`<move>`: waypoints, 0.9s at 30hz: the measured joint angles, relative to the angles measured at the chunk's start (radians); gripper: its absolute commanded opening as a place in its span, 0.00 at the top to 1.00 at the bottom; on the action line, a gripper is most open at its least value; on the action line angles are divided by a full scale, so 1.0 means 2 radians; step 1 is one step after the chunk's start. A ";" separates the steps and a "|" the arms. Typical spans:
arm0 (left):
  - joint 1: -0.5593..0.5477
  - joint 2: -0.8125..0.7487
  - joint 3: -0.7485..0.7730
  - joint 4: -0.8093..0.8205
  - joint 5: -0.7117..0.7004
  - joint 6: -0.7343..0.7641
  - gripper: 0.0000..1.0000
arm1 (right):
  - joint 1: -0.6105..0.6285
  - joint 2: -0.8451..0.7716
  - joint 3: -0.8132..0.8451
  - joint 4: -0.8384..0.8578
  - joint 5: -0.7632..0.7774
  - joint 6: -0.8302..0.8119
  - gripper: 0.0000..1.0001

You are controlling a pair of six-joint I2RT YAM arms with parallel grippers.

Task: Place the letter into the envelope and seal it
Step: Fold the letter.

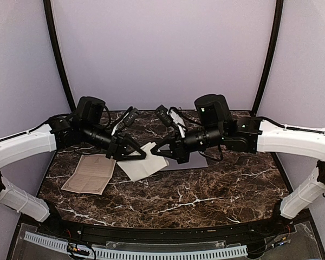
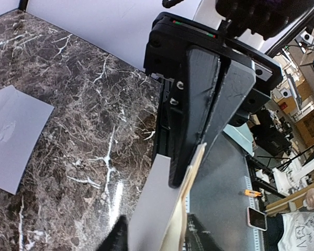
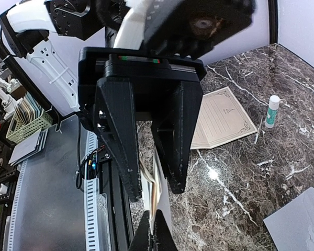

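Envelope (image 1: 143,167): lifted high over mid-bench (image 1: 206,200), spanning both arms, with no letter tucked inside yet.
Right fingers (image 2: 199,120): clenched on one edge.
Left fingers (image 3: 118,141): spread, straddling the other edge.
Handling: light, floppy and quick to crease; probably best pinched near the edges.
Axis: seems to run left-right; I can't tell which way the flap points.

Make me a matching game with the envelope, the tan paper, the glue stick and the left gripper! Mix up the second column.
Things:
1. envelope
2. tan sheet
3. glue stick
4. left gripper

Descriptions:
A. greenish with a white cap
B. lying flat on the table
C. pinched by the shut right gripper
D. fingers apart

Pairs: 1-C, 2-B, 3-A, 4-D
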 measured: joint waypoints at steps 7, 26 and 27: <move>-0.010 0.002 -0.001 -0.001 0.008 0.006 1.00 | -0.002 -0.001 0.000 0.003 0.011 0.000 0.29; -0.010 -0.062 -0.093 0.198 -0.062 -0.149 1.00 | -0.011 -0.084 -0.110 0.151 0.089 0.074 0.63; -0.010 -0.062 -0.093 0.199 -0.062 -0.151 1.00 | -0.010 -0.079 -0.106 0.148 0.086 0.072 0.66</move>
